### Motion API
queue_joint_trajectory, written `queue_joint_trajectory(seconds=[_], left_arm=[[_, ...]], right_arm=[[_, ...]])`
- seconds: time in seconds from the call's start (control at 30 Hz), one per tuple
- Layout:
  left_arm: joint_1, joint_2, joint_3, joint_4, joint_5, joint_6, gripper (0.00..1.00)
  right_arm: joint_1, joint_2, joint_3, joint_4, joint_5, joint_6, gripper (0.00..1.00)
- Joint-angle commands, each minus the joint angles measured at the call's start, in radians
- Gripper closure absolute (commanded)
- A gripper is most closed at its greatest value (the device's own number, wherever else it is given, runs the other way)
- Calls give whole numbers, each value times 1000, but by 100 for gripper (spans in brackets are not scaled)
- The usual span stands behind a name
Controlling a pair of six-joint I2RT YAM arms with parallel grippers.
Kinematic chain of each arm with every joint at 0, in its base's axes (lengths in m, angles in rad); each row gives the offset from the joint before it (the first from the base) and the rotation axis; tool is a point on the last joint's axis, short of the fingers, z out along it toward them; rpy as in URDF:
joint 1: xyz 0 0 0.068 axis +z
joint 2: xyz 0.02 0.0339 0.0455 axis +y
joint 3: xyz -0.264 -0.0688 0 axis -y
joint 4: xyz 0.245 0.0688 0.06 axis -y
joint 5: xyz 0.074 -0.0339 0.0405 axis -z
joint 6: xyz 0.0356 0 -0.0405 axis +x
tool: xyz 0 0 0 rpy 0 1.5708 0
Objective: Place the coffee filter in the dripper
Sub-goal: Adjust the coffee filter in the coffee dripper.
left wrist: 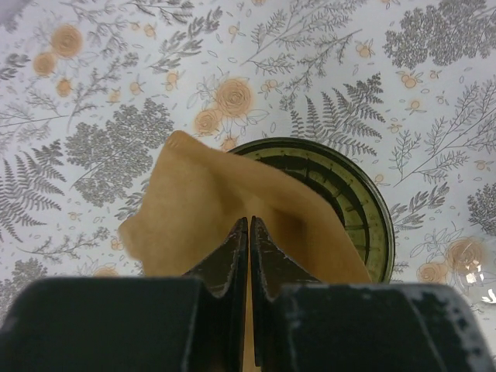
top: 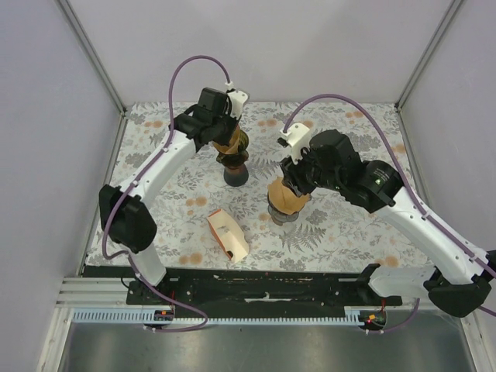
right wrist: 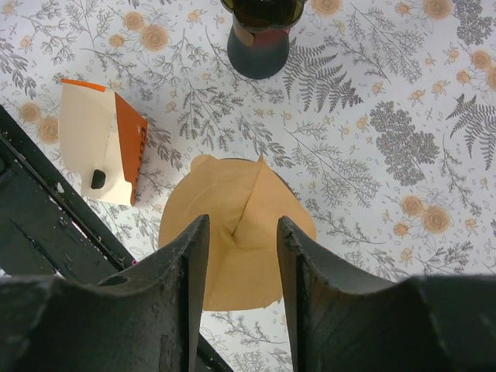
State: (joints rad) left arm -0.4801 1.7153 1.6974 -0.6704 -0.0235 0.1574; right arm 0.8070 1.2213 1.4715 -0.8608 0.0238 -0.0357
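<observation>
My left gripper [top: 225, 133] [left wrist: 249, 222] is shut on the edge of a brown paper coffee filter [top: 231, 144] [left wrist: 203, 209]. It holds the filter just above a dark green dripper [top: 236, 173] [left wrist: 358, 208], partly over its rim. My right gripper [top: 294, 180] [right wrist: 242, 222] is open and hovers straight above a second dripper [top: 282, 216]. A second brown filter [top: 285, 198] [right wrist: 232, 240] sits opened in that dripper and hides it in the right wrist view. The right fingers do not touch this filter.
A cream and orange filter box [top: 227, 235] [right wrist: 99, 143] lies on its side near the front edge of the floral tablecloth [top: 349, 232]. The left dripper also shows at the top of the right wrist view [right wrist: 259, 40]. The black base rail [top: 263, 283] runs along the near edge.
</observation>
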Motion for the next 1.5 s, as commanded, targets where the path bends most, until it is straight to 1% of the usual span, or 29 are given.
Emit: queue_joint_trajectory(seconds=[0.0,0.23,0.37,0.57,0.73,1.03,1.47], left_arm=[[-15,38,41,35,62,44,92],[-23,109,16,43,59,30,94],[-44,122,-4,45,53,39,94],[-46,116,-34,55,28,54,94],[-46,87,-24,49,27,59,94],[-45,33,-15,43,-16,91,84],[-40,23,5,43,-44,108,74]], right_arm=[[-12,-46,-20,45,15,11,52],[-22,-54,-48,52,10,13,50],[-25,-51,-53,55,-1,13,50],[-26,-57,-53,54,-4,16,49],[-28,-59,-54,54,-7,14,49],[-26,-65,-46,51,-9,13,47],[-28,-65,-43,40,-15,13,46]])
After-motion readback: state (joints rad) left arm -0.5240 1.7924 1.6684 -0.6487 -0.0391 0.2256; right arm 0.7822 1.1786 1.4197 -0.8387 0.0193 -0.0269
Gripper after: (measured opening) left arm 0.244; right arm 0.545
